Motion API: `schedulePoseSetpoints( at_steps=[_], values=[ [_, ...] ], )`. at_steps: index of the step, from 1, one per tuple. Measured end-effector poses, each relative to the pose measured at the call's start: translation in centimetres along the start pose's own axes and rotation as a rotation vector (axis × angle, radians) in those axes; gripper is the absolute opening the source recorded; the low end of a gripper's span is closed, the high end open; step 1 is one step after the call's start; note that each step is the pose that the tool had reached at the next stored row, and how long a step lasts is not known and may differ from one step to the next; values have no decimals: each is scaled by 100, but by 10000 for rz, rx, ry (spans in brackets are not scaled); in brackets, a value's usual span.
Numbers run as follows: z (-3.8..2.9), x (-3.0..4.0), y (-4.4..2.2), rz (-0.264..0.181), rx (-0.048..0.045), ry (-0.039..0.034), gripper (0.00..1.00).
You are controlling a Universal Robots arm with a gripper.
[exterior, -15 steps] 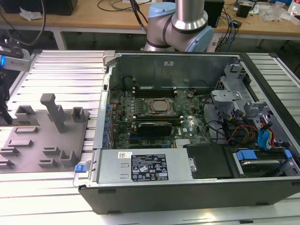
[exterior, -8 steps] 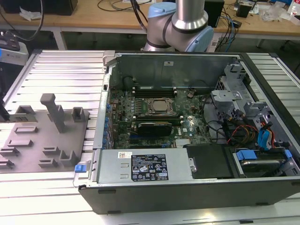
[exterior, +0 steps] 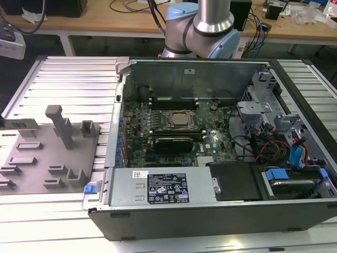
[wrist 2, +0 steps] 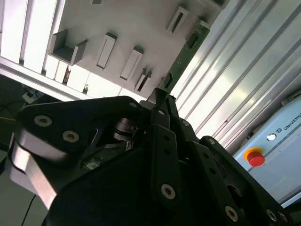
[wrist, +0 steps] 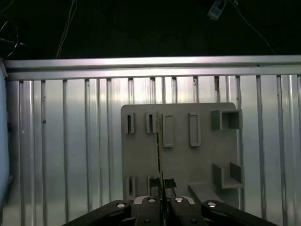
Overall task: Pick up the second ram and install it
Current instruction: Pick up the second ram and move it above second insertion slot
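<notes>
The second ram (wrist 2: 184,55) is a thin green board with small dark chips, and my gripper (wrist 2: 160,96) is shut on its near end. It reaches out from the fingertips over the grey fixture (wrist 2: 141,28). In the first wrist view the ram (wrist: 159,150) is edge-on, a thin line rising from my gripper (wrist: 161,184) high above the fixture (wrist: 188,160). At the exterior view's left edge a pale strip with dark chips (exterior: 18,125) shows over the fixture (exterior: 47,158); I cannot tell if it is this stick.
The open computer case (exterior: 210,211) lies to the exterior view's right of the fixture, with the processor (exterior: 180,120) on its motherboard and long slots (exterior: 174,99) beside it. The arm's base (exterior: 200,26) stands behind the case. The ribbed metal table (wrist: 70,141) ends at a rail (wrist: 150,63).
</notes>
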State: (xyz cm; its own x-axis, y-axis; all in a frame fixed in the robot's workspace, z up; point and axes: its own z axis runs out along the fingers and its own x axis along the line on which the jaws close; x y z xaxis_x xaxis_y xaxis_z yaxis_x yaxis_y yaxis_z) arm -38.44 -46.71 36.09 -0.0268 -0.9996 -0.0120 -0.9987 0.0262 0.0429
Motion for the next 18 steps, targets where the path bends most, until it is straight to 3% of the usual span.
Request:
schedulePoseSetpoints(
  at_steps=[7,16,18],
  values=[
    [-201,-16,4,0,-5,2,14],
    [-350,-28,9,0,-7,3,14],
    [-412,-31,11,0,-6,2,14]
  ],
)
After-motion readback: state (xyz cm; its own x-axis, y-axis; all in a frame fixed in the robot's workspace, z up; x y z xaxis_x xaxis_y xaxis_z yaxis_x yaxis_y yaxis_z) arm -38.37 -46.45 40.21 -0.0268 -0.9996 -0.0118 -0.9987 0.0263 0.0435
